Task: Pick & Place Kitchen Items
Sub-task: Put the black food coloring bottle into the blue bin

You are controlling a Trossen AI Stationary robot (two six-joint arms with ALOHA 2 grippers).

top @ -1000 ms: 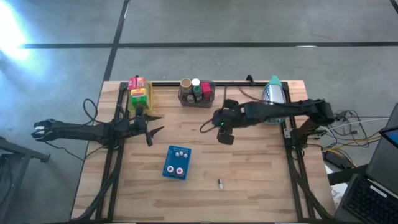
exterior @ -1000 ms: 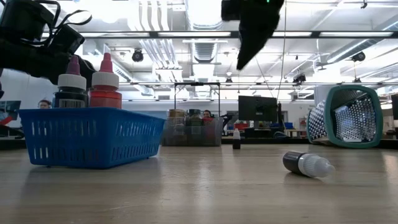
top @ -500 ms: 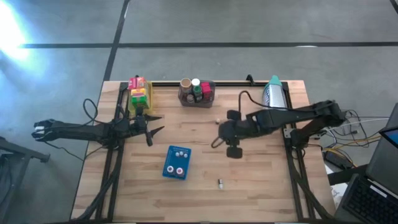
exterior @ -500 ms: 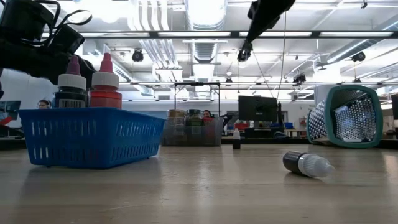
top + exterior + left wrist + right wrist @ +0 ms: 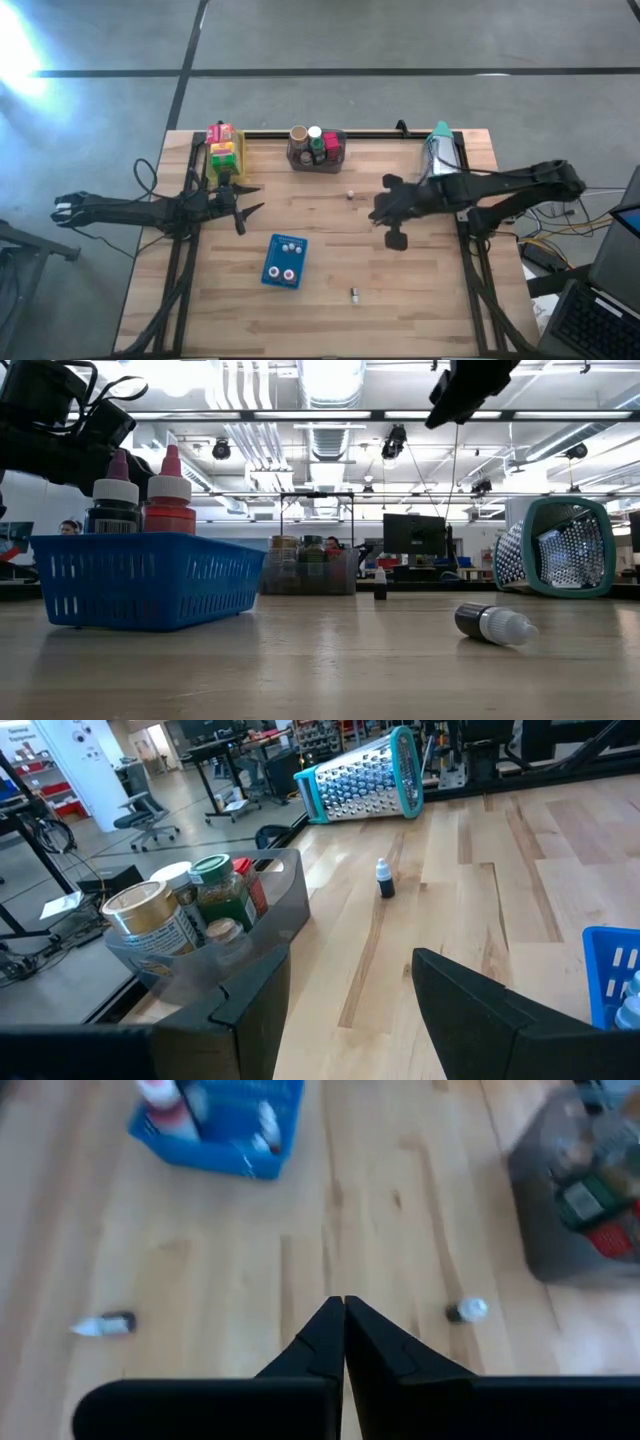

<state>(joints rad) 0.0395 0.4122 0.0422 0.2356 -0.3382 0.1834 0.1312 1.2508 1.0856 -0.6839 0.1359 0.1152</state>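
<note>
High view: right pincer (image 5: 378, 212) hangs over the desk (image 5: 330, 300) right of centre, fingers pressed together on nothing. Left pincer (image 5: 248, 197) waits at the left edge near the yellow bin (image 5: 224, 150), half open, empty. Two small bottles loose on the wood: an upright one (image 5: 350, 194) below the grey bin (image 5: 317, 149), a fallen one (image 5: 353, 294) near the front. Blue basket (image 5: 284, 261) sits left of centre with two large capped bottles and some small ones in it.

Low view: fallen bottle (image 5: 490, 623) lies on its side, dark body, white nozzle cap. Round, so it'll likely roll if nudged; looks light and rigid, smooth plastic, probably slippery. I'd pinch across the body, not the tapered cap. Upright bottle (image 5: 380, 583) stands farther back, narrow, easy to tip.

Left wrist view: upright bottle (image 5: 384, 879) stands alone on bare wood, clear of the grey bin (image 5: 200, 925) of jars; approach from above, grab mid-body.

Right wrist view: fingers (image 5: 320, 1342) meet in a closed point, nothing between. Both loose bottles (image 5: 105, 1324) and (image 5: 465, 1311) lie well apart, one either side.
</note>
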